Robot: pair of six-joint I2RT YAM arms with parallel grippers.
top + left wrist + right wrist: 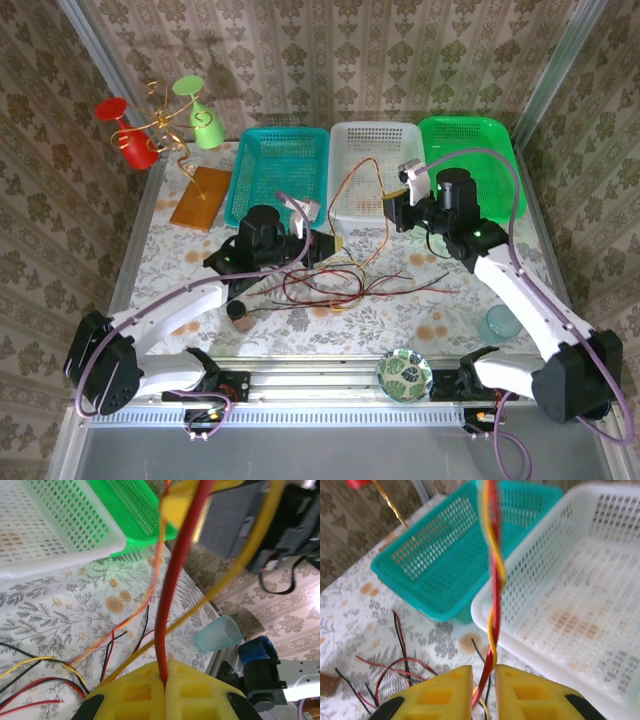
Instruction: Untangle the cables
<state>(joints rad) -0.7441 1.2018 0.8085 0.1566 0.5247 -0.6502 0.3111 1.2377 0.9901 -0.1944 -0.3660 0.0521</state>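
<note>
Right wrist: blurry cables (495, 580), tops off-frame

signs and text: none legible | I'm scanning the overhead view and both of my wrist views right now | I can't make out a single word, number, label or brand mark on anything

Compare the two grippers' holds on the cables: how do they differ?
The left gripper pinches one red cable, fingers pressed together; the right gripper holds a twisted red-and-yellow pair with a slim gap between its fingers. From above, the left gripper is over the table, the right gripper at the near edge of the white basket. Both have yellow fingers around cable.
</note>
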